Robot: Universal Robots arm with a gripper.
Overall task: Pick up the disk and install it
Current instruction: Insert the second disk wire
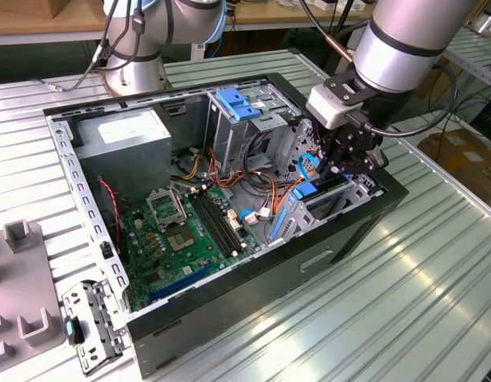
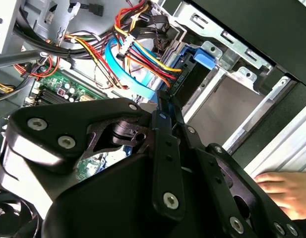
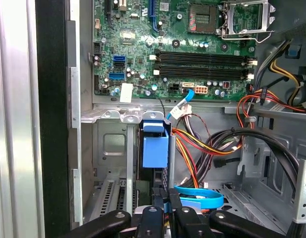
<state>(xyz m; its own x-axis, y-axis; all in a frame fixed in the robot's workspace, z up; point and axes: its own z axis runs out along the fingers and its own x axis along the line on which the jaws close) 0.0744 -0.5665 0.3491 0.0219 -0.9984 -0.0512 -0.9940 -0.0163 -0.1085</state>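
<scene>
Disk [image 1: 318,193] sits edge-up in the case's [image 1: 352,231] drive bay, at the case's right-hand end. My gripper [image 1: 340,163] pinches its top, fingers narrowed around it. I judge installation underway; seating calls for a straight, steady push.

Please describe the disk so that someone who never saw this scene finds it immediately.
Find the open black computer case on the metal table. At its corner toward the exterior view's right, directly under the robot's hand, the disk sits in a bay. Its short bright blue end block distinguishes it from the wide ridged blue clip on the silver cage farther back.
</scene>
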